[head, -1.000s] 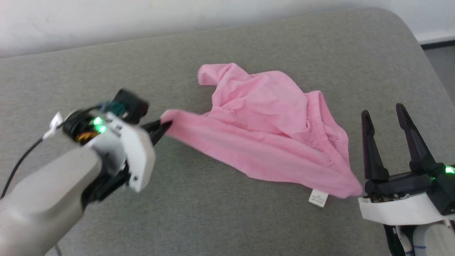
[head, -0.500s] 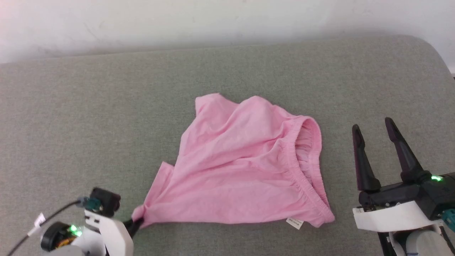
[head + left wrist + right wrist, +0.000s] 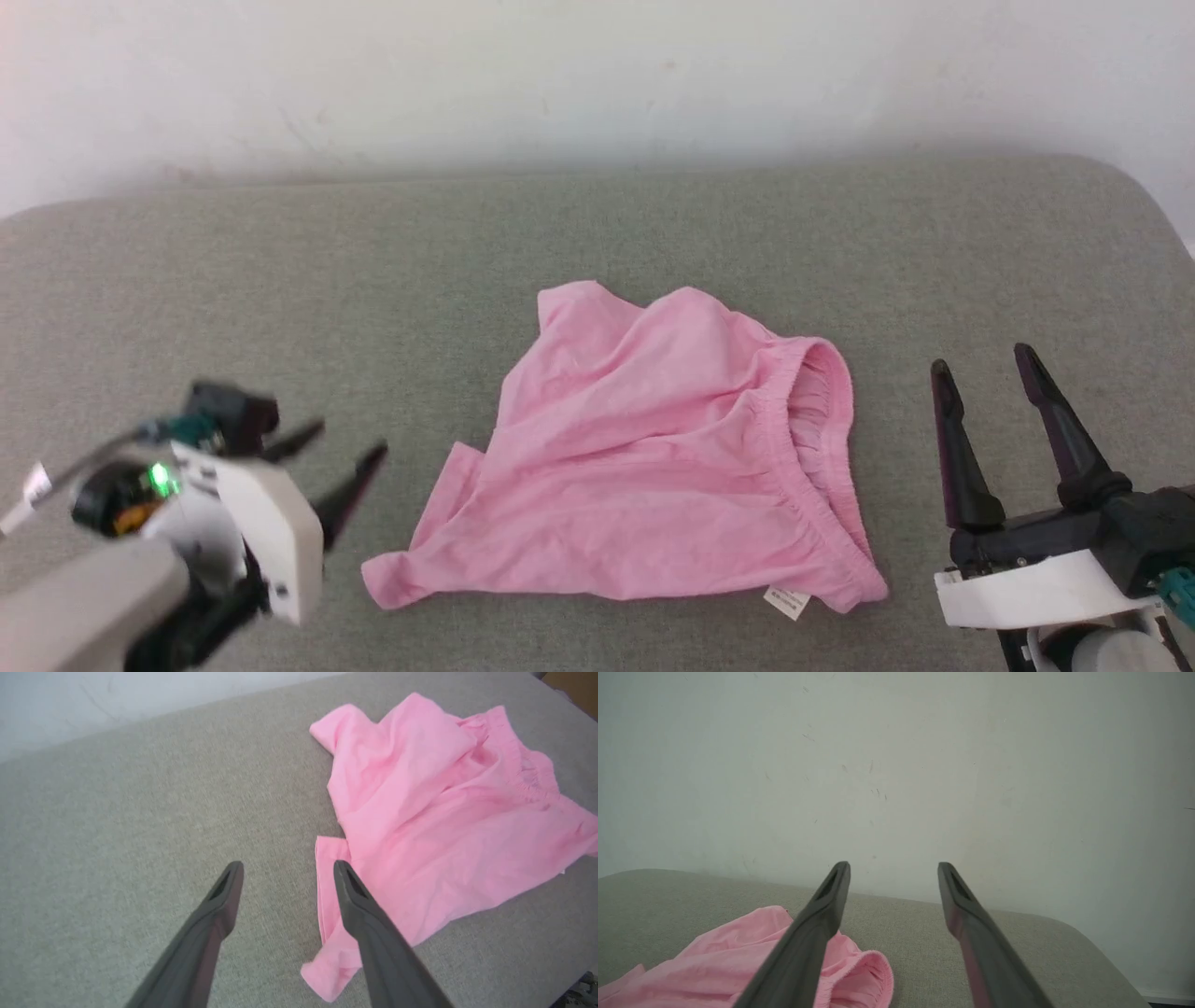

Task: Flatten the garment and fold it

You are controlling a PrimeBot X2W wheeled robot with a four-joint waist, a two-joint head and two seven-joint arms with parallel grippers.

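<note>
Garment (image 3: 644,467) rumpled on cushion (image 3: 597,224), bare margin all round, left fingers (image 3: 347,493) parted alongside

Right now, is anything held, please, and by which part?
Nothing: the left gripper and right gripper have open jaws, off the garment.

- a grey woven fabric surface (image 3: 653,224) with rounded far corners, spreading wide and flat
- a plain off-white wall (image 3: 560,75) just behind it, marked with faint scuffs
</note>
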